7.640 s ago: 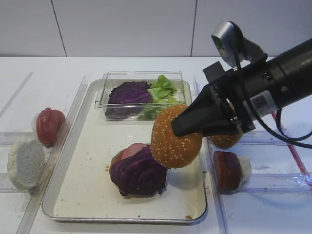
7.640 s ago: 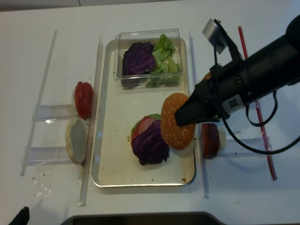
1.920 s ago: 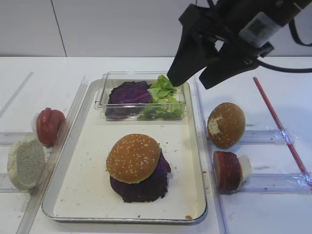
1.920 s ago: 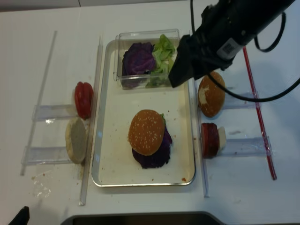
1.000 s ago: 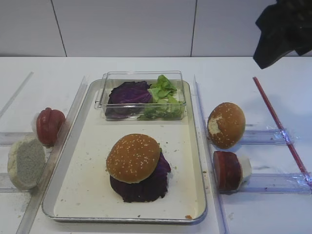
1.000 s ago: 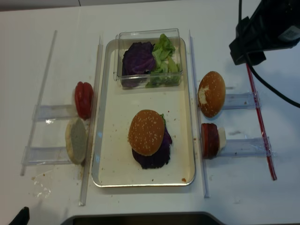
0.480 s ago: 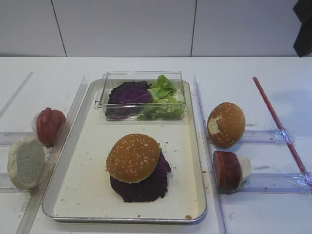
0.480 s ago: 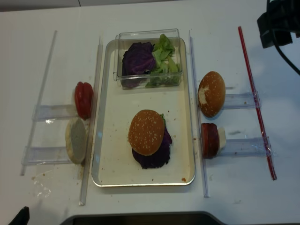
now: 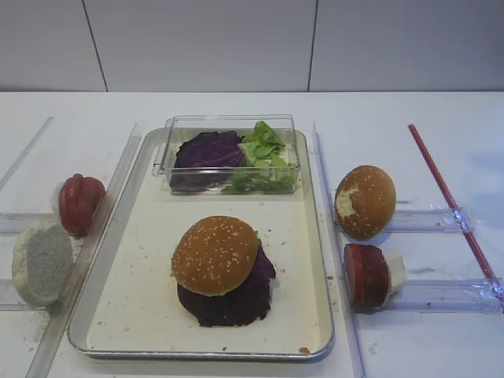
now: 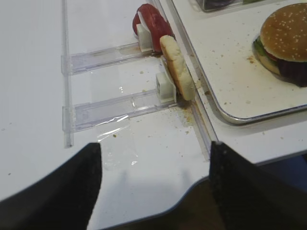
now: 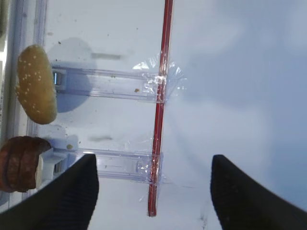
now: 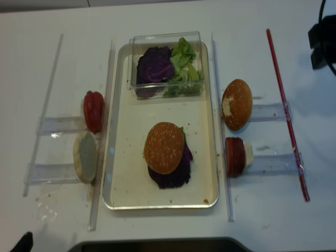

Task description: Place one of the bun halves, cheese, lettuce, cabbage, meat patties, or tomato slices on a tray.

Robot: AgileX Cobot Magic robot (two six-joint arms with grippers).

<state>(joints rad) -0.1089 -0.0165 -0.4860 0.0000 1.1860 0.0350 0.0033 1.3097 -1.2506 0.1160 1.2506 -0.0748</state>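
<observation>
Black right gripper (image 11: 151, 191): jaws spread wide on my wrist feed, nothing between them, hanging over bare white table (image 11: 240, 72) right of the racks.
Left gripper (image 10: 153, 184): jaws apart too, empty, above the table's near-left edge.
Red rod (image 11: 160, 100): directly below my right jaws, lying across two clear rails.
Right rack: brown bun with white torn patch (image 9: 365, 201), meat patties (image 9: 367, 275) in front of it.
Left rack: red slices (image 9: 79, 203), pale floury bun half (image 9: 42, 261).
Bun top (image 9: 216, 254): seeded, sits on the purple cabbage (image 9: 228, 300) stack, mid tray (image 9: 142, 315).
Clear box (image 9: 228, 154): far end of the tray, holds cabbage plus lettuce (image 9: 264, 153).
</observation>
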